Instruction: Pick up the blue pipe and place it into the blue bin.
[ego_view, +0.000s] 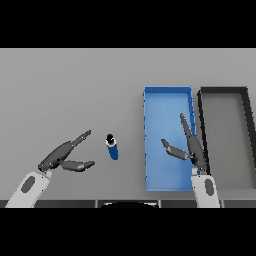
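Blue pipe (113, 148) lies on the grey desk (70, 90), centre of the frame, slightly below the middle, free of both hands. Dark cap end points up-frame and a touch left; long axis runs near vertical in the picture, tilting toward lower right.

Left hand (64, 155) sits lower left, fingers straight and spread, thumb apart, holding nothing. Pipe lies just to its right, near the fingertips but not touching.

Right hand (189, 148) hovers over the blue bin (167, 92), right of centre, fingers straight, thumb out to the left, also empty. The bin's left wall stands between it and the pipe.

Dark bin (225, 91) at far right, beside the blue one.

Judgement: left hand is the nearer. Grasp not yet made; the approach would be a short reach rightward, closing across the pipe's long axis.
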